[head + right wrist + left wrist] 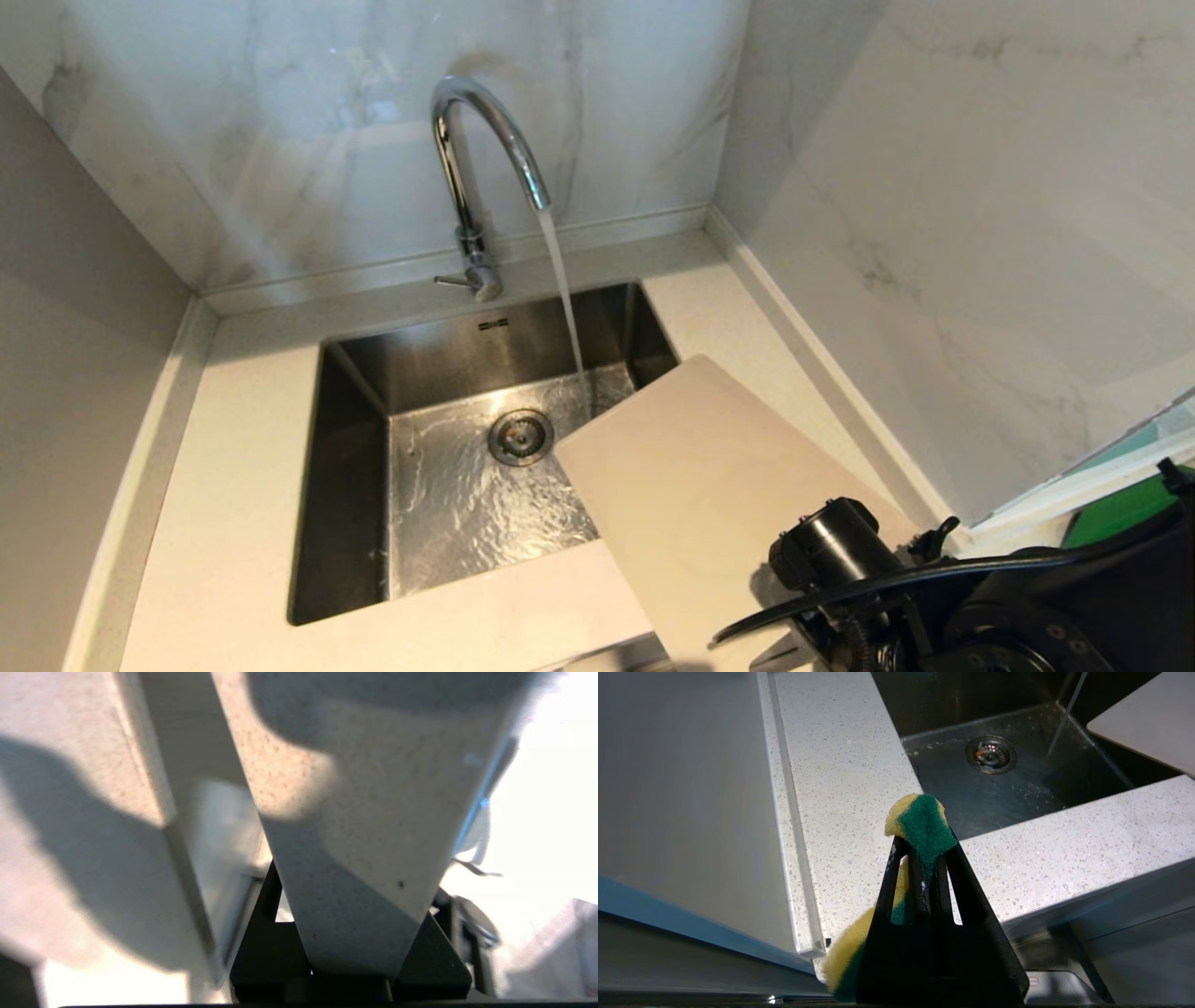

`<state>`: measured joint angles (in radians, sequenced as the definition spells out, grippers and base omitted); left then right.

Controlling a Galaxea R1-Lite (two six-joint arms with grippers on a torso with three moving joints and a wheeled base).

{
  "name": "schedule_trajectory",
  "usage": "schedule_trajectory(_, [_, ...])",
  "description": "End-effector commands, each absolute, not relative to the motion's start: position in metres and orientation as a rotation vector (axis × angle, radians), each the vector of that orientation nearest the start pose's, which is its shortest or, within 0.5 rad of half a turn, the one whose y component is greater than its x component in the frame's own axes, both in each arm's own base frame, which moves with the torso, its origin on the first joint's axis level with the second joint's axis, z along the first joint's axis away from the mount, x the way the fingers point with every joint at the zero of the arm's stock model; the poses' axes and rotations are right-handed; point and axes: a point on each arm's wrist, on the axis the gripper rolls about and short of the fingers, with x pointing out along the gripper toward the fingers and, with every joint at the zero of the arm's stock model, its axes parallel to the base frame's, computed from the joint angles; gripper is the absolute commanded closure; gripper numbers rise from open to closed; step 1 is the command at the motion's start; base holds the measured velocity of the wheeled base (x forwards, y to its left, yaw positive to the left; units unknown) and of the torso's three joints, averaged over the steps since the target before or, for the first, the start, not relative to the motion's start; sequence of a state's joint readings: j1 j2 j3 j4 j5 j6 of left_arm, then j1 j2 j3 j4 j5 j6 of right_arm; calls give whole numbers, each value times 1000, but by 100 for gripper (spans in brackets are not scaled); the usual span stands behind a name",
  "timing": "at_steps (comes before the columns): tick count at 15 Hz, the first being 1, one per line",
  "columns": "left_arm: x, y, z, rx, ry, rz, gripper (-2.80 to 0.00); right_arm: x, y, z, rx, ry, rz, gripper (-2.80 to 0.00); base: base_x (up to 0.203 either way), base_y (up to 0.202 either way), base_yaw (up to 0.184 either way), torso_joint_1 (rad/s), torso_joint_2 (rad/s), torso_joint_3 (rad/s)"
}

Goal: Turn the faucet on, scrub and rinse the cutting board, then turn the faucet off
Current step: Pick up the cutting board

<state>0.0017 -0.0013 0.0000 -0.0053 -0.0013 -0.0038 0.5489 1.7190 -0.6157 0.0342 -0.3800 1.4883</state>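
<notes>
Faucet [485, 159] is on, water falling into the sink [355, 485] beside the board's far corner. You're at the wetting step, scrub not started. Right end effector [345, 952] is clenched on the near edge of the board [709, 485], holding it tilted over the sink's right front corner, far end over the basin, not yet under the stream. Left end effector [924, 858] is clamped shut on a sponge [920, 821], hovering over the desk [845, 788] left of the sink, out of the head view. Next move, I'd say: push the board's face into the stream, then bring the sponge across.

Hard to make out: board's handle slot is hidden behind the right arm, and its near end is cut off.
</notes>
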Motion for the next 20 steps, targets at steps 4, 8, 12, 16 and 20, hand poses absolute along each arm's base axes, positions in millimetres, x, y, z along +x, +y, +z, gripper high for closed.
schedule_trajectory(4, [-23,0,76,-5,-6,0,0,194,109,120,939,754,-450,0,0,0,0,0,0,0])
schedule_trajectory(8, [-23,0,76,-5,-5,1,0,183,102,153,986,635,-316,0,0,0,0,0,0,0])
schedule_trajectory(12, [-23,0,76,-5,-6,1,0,170,94,182,1034,505,-208,0,0,0,0,0,0,0])
schedule_trajectory(16, [-23,0,76,-5,-6,0,0,150,81,205,1022,416,-110,0,0,0,0,0,0,0])
schedule_trajectory(20, [-23,0,76,-5,-6,0,0,141,76,218,995,326,-11,0,0,0,0,0,0,0])
